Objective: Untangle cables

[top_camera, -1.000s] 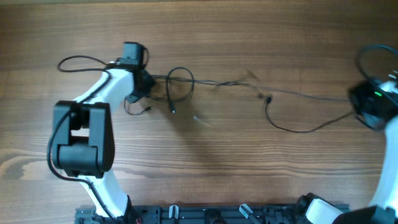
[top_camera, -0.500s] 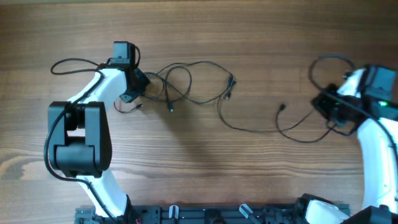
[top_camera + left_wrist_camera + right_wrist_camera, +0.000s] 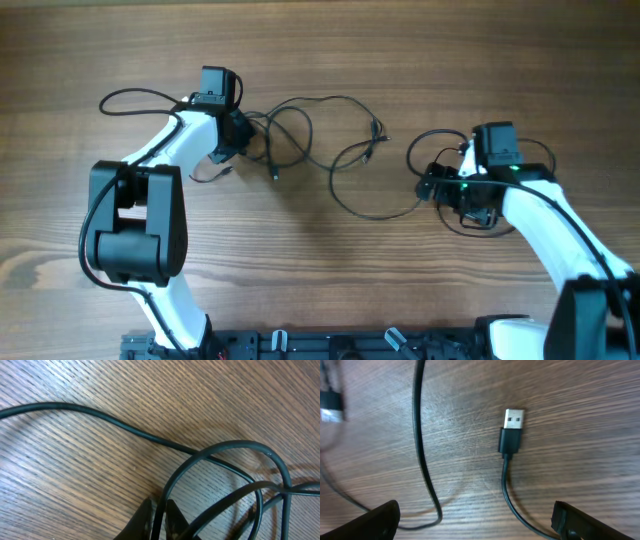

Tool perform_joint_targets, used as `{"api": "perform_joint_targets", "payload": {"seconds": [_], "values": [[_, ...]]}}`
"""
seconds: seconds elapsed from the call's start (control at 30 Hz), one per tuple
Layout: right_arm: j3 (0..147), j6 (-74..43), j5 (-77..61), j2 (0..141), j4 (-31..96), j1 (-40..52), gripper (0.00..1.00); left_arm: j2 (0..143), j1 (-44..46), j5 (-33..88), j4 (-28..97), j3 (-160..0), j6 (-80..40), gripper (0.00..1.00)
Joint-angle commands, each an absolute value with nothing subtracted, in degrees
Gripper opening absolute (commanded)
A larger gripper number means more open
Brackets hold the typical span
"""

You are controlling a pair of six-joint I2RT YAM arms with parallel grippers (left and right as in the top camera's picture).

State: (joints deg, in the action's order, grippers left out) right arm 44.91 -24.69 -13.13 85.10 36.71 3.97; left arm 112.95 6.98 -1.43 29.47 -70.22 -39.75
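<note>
The left gripper [image 3: 159,516] pinches the cables [image 3: 70,406], while the wide-open, empty right gripper [image 3: 475,515] sees a USB plug [image 3: 512,430] indistinct from overhead.

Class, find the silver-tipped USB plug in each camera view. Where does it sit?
Overhead: too small to pick out; likely by the right gripper.
Left wrist: not in it.
Right wrist: USB plug just right of centre, tip pointing up.
Shared landmark: the thin black cables.
</note>
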Motion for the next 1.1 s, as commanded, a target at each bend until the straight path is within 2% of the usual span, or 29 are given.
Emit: {"api": "perform_joint_targets", "payload": {"seconds": [0.0,0.1,0.13,0.17,0.2,0.23,0.33,0.6,0.73,0.9,1.07], "values": [[44.2,-32.2,-6.3,91.0,36.7,8.0,1.00,114.2,7.5,-0.4,29.1,-69.2,-39.5,0.12],[44.2,-33.5,-6.3,96.3,35.1,12.2,1.00,114.2,7.6,-0.4,29.1,-69.2,-39.5,0.15],[44.2,-34.9,-5.8,97.3,35.1,13.0,0.85,114.2,7.6,-0.5,29.1,-69.2,-39.5,0.15],[44.2,-37.3,-4.6,98.4,35.0,13.8,0.56,114.2,7.6,-0.5,29.1,-69.2,-39.5,0.15],[44.2,-38.9,-3.0,99.2,34.3,14.1,0.18,114.2,7.6,-0.5,29.1,-69.2,-39.5,0.15],[44.2,-40.4,-1.3,99.9,32.9,14.0,0.05,114.2,7.7,-0.5,29.1,-69.2,-39.5,0.15],[45.7,-35.7,-3.1,99.1,25.9,12.0,0.04,114.2,7.7,-0.5,29.2,-69.2,-39.5,0.15],[62.8,-17.0,-6.8,81.8,33.4,-1.2,0.04,114.2,7.7,-0.5,30.2,-69.2,-39.5,0.15],[65.3,-13.4,-6.4,74.2,33.5,-14.5,0.04,114.2,7.7,-0.5,30.3,-69.2,-39.5,0.15],[65.4,-10.1,-6.4,74.3,28.9,-34.0,0.04,114.2,7.7,-0.4,30.3,-69.2,-39.5,0.15],[65.4,-9.0,-6.4,79.2,13.4,-46.7,0.04,114.2,7.7,-0.4,30.3,-69.2,-39.5,0.15]]}}
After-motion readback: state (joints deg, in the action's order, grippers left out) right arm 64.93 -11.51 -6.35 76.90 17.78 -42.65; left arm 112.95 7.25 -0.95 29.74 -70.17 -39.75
